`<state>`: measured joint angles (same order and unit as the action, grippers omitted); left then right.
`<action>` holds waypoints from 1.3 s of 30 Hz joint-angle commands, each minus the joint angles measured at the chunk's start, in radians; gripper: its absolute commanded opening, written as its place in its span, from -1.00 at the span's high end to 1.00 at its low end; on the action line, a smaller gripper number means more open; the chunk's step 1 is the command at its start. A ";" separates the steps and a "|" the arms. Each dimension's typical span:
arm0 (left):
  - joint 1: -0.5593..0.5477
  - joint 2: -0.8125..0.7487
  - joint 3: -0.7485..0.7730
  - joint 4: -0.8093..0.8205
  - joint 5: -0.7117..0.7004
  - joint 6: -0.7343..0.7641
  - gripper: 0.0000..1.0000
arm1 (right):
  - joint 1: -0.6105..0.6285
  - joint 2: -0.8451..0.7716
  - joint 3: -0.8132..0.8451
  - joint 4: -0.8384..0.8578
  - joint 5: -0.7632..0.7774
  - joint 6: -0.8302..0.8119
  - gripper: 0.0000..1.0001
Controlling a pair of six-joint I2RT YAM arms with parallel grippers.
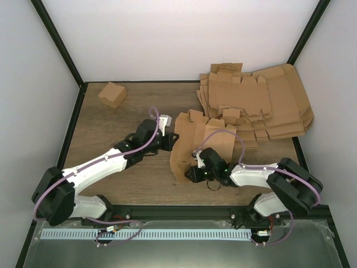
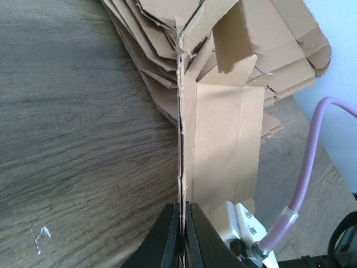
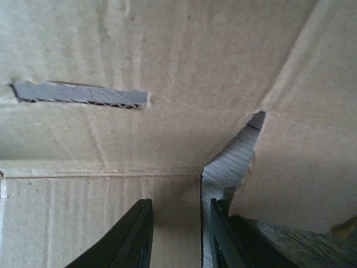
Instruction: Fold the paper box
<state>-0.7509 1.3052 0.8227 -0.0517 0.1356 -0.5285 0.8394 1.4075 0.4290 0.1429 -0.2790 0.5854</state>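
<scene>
The paper box (image 1: 192, 134) is a brown die-cut piece, partly raised into walls, at the middle of the table. My left gripper (image 1: 170, 139) is at its left side. In the left wrist view that gripper (image 2: 183, 205) is shut on the thin upright edge of a box wall (image 2: 223, 139). My right gripper (image 1: 191, 173) is at the box's near end. The right wrist view shows it (image 3: 179, 206) partly open, its fingers at the cut edge of a panel (image 3: 167, 56), with a cut slot (image 3: 83, 94) farther ahead. Nothing is pinched between those fingers.
A stack of flat cardboard blanks (image 1: 262, 103) fills the back right, just behind the box. A small folded box (image 1: 112, 94) sits at the back left. Wood table (image 1: 122, 178) shows on the left, and black frame posts stand at the corners.
</scene>
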 commanded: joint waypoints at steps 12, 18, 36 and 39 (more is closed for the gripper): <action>-0.020 0.023 -0.210 0.193 -0.150 0.054 0.92 | 0.008 -0.104 -0.011 -0.032 0.047 0.010 0.37; -0.023 -0.042 -0.236 0.203 -0.185 0.109 0.92 | 0.009 -0.121 0.004 -0.057 0.016 0.007 0.32; -0.192 -0.089 -0.341 0.330 -0.466 0.395 0.93 | 0.005 -0.439 0.158 -0.521 0.479 0.063 -0.48; -0.191 -0.093 -0.340 0.329 -0.479 0.408 0.92 | -0.031 -0.521 0.185 -0.597 0.521 0.041 -0.66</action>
<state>-0.9432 1.2175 0.5007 0.3004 -0.2729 -0.2024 0.8452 0.9859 0.5392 -0.2836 0.0502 0.6453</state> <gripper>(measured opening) 0.040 0.786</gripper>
